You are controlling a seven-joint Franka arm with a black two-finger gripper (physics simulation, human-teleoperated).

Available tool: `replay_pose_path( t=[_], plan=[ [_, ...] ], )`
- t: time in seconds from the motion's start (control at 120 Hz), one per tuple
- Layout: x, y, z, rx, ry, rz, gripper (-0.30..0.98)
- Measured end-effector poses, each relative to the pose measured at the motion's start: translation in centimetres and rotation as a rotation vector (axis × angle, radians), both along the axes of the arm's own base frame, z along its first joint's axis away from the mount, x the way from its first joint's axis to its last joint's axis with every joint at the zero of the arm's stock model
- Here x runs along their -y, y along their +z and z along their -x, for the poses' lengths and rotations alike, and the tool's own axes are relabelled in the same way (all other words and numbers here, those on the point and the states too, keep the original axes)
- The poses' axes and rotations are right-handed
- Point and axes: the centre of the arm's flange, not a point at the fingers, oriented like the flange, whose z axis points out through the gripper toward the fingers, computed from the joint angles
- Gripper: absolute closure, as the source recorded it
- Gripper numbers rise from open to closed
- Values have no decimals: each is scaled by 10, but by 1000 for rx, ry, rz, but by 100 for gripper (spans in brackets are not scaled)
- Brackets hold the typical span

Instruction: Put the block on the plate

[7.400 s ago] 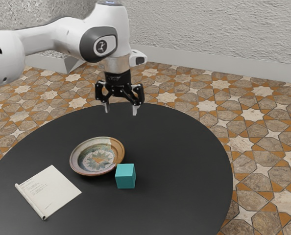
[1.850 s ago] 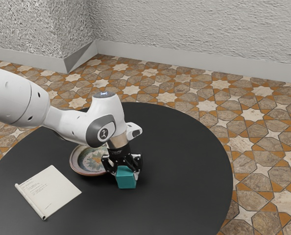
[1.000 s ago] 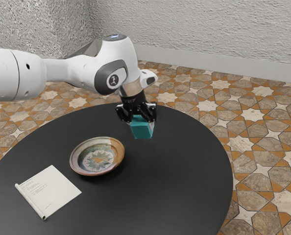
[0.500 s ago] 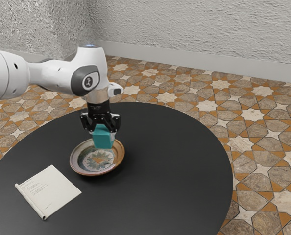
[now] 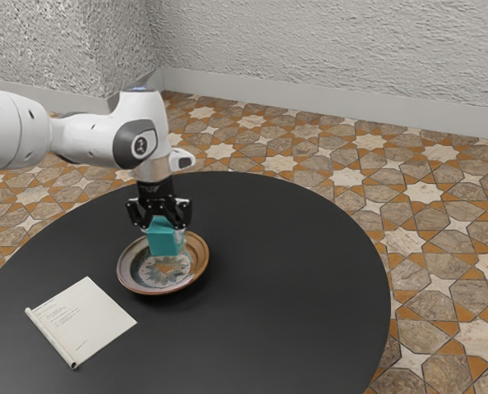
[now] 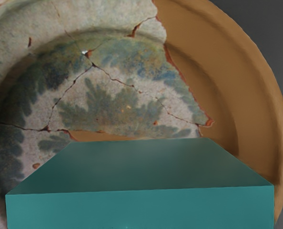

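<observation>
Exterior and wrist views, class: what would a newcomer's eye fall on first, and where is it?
Probably the teal block, held in the black gripper above the plate and looming large at the wrist view's lower edge. Next comes that plate, its cracked, leafy pattern meeting plain brown. The pale sheet also stands out against the black table, toward the exterior view's left.

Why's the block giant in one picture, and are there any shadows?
Wrist view: the block looks giant, probably because it's near the camera, and one face is darker than the other; exterior view: a faint shadow lies beside the plate.
</observation>
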Motion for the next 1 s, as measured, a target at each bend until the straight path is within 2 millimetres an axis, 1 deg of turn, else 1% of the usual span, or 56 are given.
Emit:
replay_pose_path(
  t=[0.05, 0.2, 0.333, 0.417, 0.483, 0.533, 0.6, 0.658, 0.7, 0.742, 0.8, 0.892, 0.942, 1.0],
  plan=[
    [-1, -1, 0, -1, -3, 3, 28],
    [0, -2, 0, 0, -11, 20, 14],
    [1, -1, 0, 3, -23, 27, 7],
    [8, 6, 0, 13, -40, 29, 5],
    [16, 18, -1, 31, -60, 31, 4],
    [26, 35, -1, 53, -83, 32, 3],
    [41, 69, -3, 91, -117, 31, 2],
    [57, 110, -9, 131, -155, 30, 2],
    [68, 143, -9, 156, -183, 28, 1],
    [78, 172, -1, 169, -210, 20, 1],
    [92, 202, 11, 170, -250, 5, 1],
    [129, 249, 36, 174, -343, -29, 0],
    [144, 263, 51, 163, -392, -41, 0],
    [153, 271, 63, 144, -428, -50, 0]
  ],
)
